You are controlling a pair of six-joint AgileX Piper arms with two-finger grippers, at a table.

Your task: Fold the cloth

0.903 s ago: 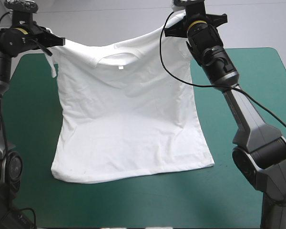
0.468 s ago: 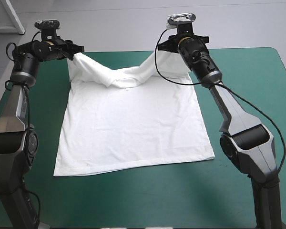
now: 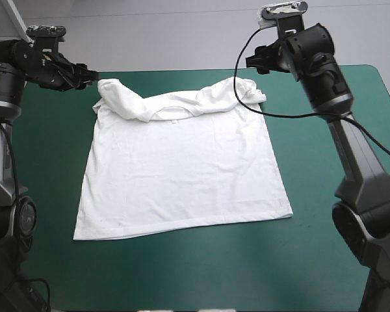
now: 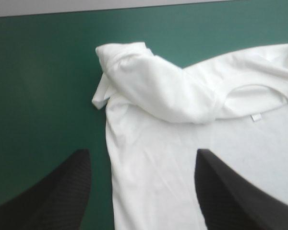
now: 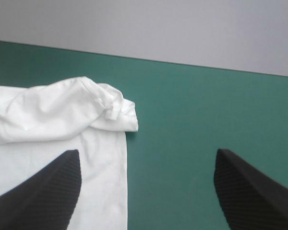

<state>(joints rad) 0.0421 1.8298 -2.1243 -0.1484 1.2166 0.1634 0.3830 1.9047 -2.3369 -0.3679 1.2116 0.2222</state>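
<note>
The white T-shirt (image 3: 182, 162) lies spread on the teal-green cover, hem toward the near edge. Its collar end at the far side is rumpled, with both shoulders flopped over in soft rolls (image 4: 153, 81) (image 5: 62, 115). My left gripper (image 3: 86, 71) hovers just off the shirt's far-left shoulder. In the left wrist view it (image 4: 141, 191) is open, with only the lying shirt (image 4: 182, 163) below it. My right gripper (image 3: 252, 60) hangs above the far-right shoulder. In its own view it (image 5: 146, 191) is open over bare cover, the shirt's corner beside one finger.
Bare teal-green cover (image 3: 182, 273) runs between the hem and the table's near edge, with strips on both sides (image 3: 45, 162) (image 3: 338, 162). The table's far edge (image 5: 182, 62) passes just beyond the shirt's shoulders.
Both grippers opened and let go of the shirt's shoulders. The raised top of the shirt dropped onto the table in a rumpled roll. Both arms drew apart and away from it.
</note>
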